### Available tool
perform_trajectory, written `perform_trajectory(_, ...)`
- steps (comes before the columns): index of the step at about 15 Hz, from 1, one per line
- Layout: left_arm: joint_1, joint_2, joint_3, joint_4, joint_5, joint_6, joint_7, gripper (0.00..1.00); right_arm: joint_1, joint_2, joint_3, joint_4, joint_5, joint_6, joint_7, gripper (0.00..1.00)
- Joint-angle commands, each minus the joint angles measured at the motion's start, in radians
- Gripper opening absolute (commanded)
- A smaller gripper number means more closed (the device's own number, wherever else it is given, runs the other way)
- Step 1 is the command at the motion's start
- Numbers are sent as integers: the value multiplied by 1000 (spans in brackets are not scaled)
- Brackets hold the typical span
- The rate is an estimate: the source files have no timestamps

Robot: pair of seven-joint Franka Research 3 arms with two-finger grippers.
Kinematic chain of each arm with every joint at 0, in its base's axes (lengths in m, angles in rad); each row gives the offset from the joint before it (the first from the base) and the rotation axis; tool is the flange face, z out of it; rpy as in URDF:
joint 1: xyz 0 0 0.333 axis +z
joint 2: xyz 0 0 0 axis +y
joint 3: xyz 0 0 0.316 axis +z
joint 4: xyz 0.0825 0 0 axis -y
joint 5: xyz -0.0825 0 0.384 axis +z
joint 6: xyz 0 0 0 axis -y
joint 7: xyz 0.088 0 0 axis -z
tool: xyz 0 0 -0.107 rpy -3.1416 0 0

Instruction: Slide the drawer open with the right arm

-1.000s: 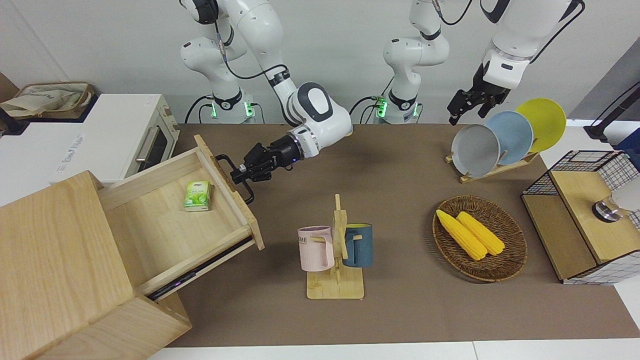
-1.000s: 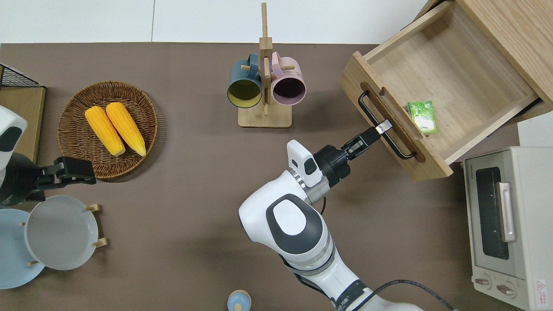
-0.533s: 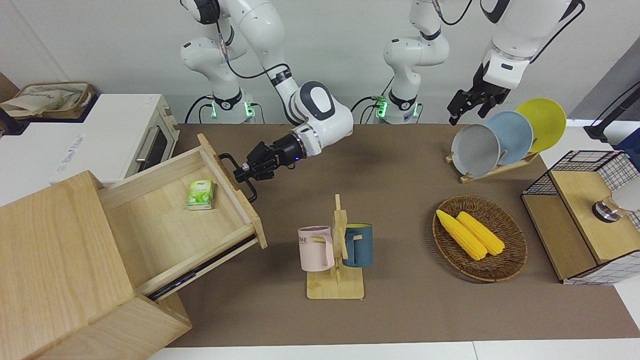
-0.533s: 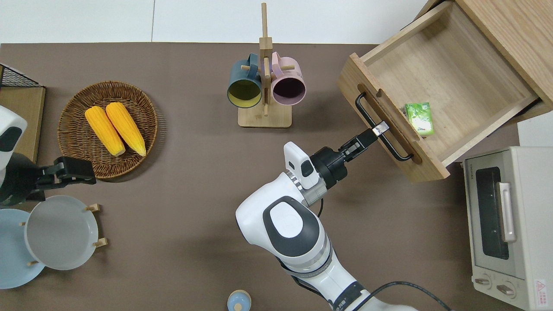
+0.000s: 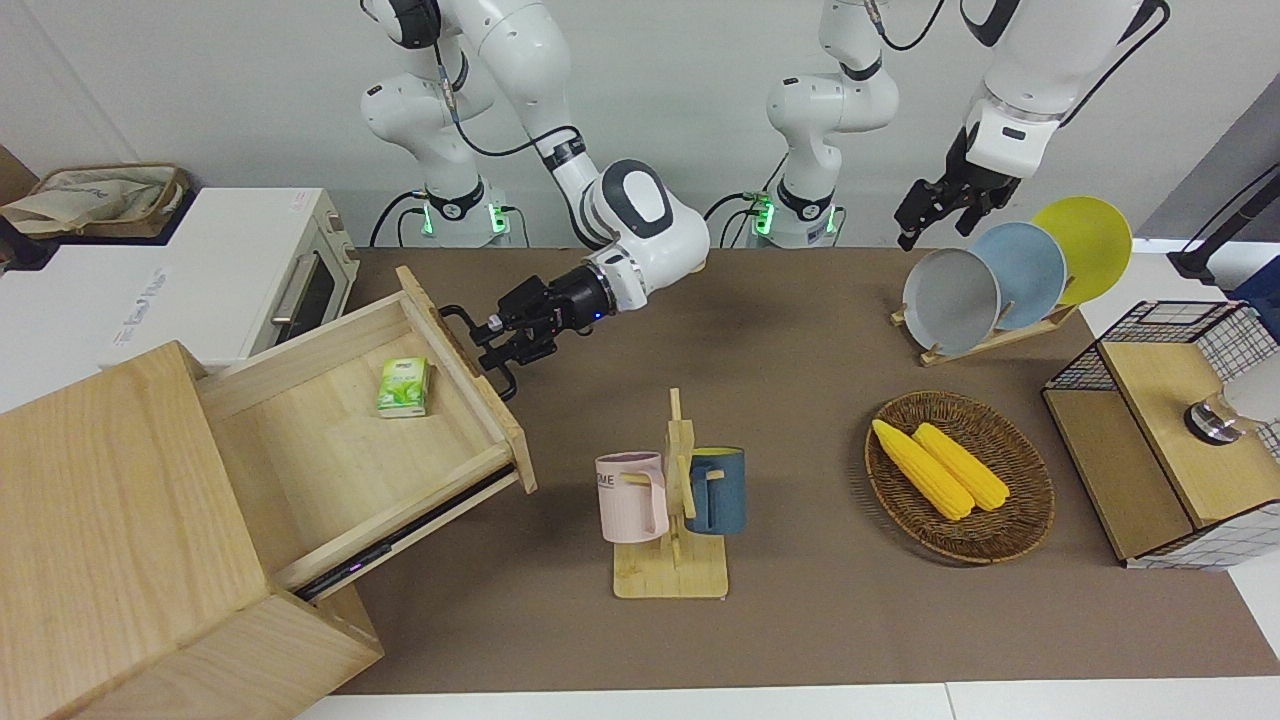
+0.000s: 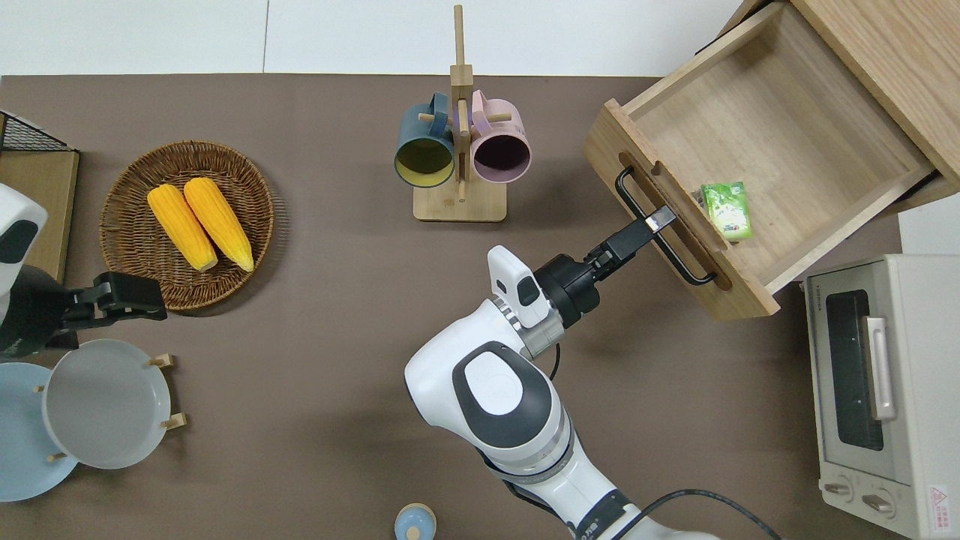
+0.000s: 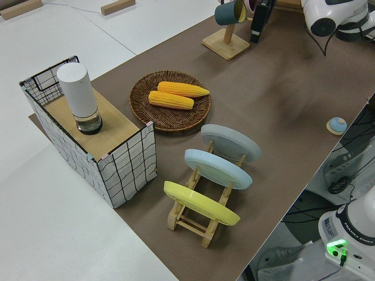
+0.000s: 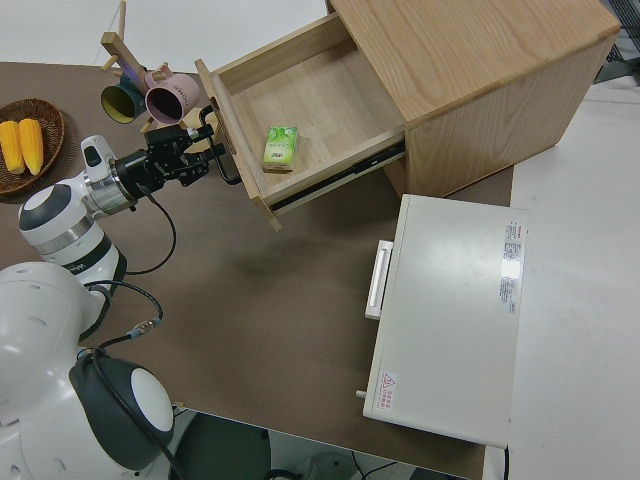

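The drawer (image 5: 330,440) stands pulled far out of the pale wooden cabinet (image 5: 110,520) at the right arm's end of the table. My right gripper (image 5: 497,338) is at the drawer's front, opening around the black bar handle (image 6: 679,262) near its middle; it also shows in the overhead view (image 6: 660,221) and the right side view (image 8: 208,145). A small green packet (image 6: 726,210) lies inside the drawer, close to its front panel. The left arm is parked, its gripper (image 5: 930,230) open and empty.
A white toaster oven (image 6: 885,390) stands beside the cabinet, nearer to the robots. A mug rack (image 6: 459,150) with a pink and a blue mug stands mid-table near the drawer's front. A basket of corn (image 5: 960,475), a plate rack (image 5: 1000,275) and a mesh box (image 5: 1160,440) stand at the left arm's end.
My right gripper has drawn the handle a little farther out, and the drawer has slid slightly more open. The green packet moved with it. The left arm has not moved.
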Motion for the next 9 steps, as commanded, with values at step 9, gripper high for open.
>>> perform_trajectory(9,0,-8,4,4,-1,-17,7,993,31,7,-2,49,51,8,-14,983)
